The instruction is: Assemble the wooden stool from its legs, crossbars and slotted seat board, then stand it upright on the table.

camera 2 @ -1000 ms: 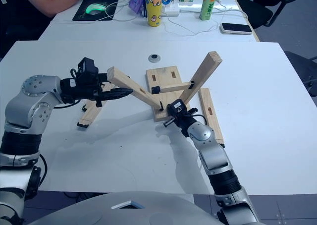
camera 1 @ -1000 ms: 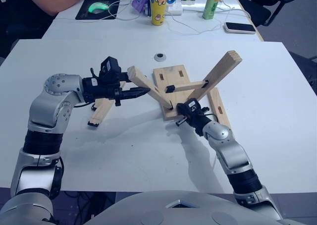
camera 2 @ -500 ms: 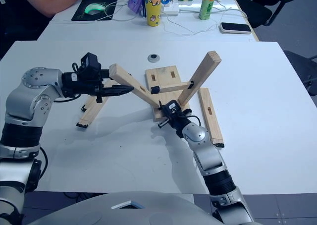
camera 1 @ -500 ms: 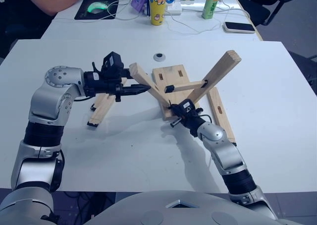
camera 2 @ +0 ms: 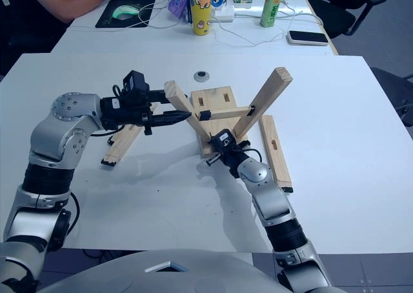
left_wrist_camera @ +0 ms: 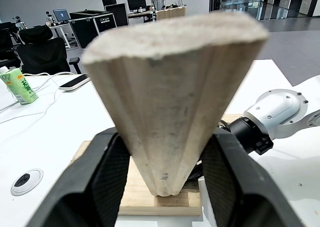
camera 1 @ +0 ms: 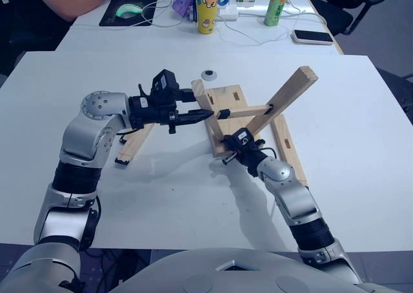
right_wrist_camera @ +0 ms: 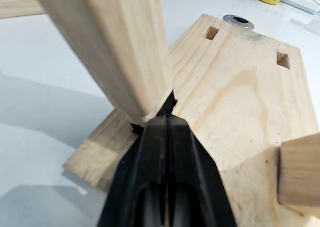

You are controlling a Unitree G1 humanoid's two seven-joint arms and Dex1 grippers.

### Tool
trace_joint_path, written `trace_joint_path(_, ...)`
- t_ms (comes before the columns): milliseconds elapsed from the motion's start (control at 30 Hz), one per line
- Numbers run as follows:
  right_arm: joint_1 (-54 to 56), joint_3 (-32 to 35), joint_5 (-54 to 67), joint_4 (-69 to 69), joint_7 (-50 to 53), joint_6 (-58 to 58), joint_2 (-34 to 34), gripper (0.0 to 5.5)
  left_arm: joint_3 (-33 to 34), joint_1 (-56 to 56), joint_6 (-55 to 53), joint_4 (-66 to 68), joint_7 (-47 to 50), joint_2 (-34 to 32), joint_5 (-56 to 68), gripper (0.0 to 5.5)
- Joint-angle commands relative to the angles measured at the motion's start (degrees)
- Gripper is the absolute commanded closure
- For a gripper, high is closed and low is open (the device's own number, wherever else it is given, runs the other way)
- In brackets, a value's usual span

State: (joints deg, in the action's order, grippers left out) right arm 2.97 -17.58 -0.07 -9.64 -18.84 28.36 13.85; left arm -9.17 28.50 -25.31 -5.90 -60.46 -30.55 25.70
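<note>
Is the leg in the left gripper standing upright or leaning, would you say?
Leaning: the leg slants from its raised top down toward the seat board, held by the left gripper.

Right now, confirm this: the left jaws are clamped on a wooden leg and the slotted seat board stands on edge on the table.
One thing is wrong: the slotted seat board lies flat on the table, not on edge, as the left eye view shows. The left jaws are indeed clamped on a wooden leg.
</note>
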Motion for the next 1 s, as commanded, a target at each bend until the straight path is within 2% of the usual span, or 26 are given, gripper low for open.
trace_joint_path(33,-3.53,-2.78,0.94,4.41,-2.82,5.73,-0.04,5.50,-3.34,-2.26,-1.33,0.88,-0.31,0.70,-1.67,3.43)
trace_joint_path(467,-3.29,-5.69,-0.58,4.86,-3.51,4.35,1.18,5.50,-8.03,-1.28,-1.75,3.16,3.14,3.20,-5.45,3.43)
trace_joint_path(700,-4.60,4.03,7.36,-6.57,-2.38,-7.92,-3.15,5.50,-9.07,-1.26,-2.11,5.88,2.37,2.06,-6.20,3.43)
trace_joint_path(867,-4.54,7.17,15.43,-18.50,-5.10,-4.42,-2.85,5.50,-8.57,-0.41,-2.65,6.40,1.98,1.61,-5.31,3.43)
trace_joint_path(1000,0.17,10.80,19.44,-27.90,-2.14,0.21,-3.25,5.50,-8.11,0.19,-3.04,6.52,1.40,0.96,-4.73,3.43)
